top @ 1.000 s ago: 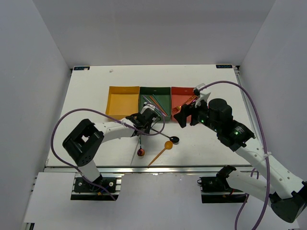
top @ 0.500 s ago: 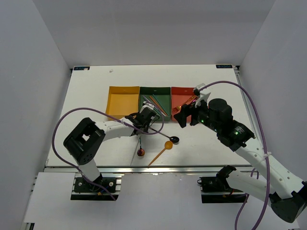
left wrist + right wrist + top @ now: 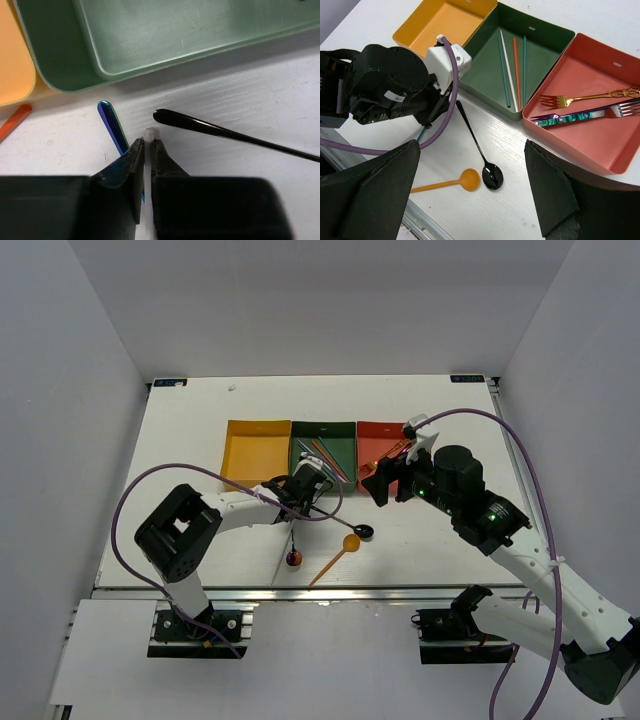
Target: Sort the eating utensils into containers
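Observation:
My left gripper [image 3: 148, 142] is low over the table just in front of the green tray [image 3: 175, 40], shut on the end of a white chopstick [image 3: 150, 133]. Beside it lie a blue iridescent handle [image 3: 112, 124] and the black spoon's handle [image 3: 225, 134]. My right gripper [image 3: 472, 165] hangs open above the black spoon [image 3: 491, 176] and an orange spoon [image 3: 455, 182]. Several chopsticks [image 3: 510, 72] lie in the green tray [image 3: 480, 75]. A gold fork [image 3: 590, 97] and a purple-green fork [image 3: 580, 116] lie in the red tray [image 3: 600, 145]. The yellow tray [image 3: 445, 22] holds nothing.
A red-bowled spoon [image 3: 293, 558] lies near the table's front edge, left of the orange spoon [image 3: 335, 557]. An orange stick end [image 3: 14, 121] shows by the yellow tray's corner. The left arm's purple cable [image 3: 150, 490] loops over the table's left half.
The left gripper's jaws have closed onto the white chopstick while the arm barely shifted. The right arm has not moved.

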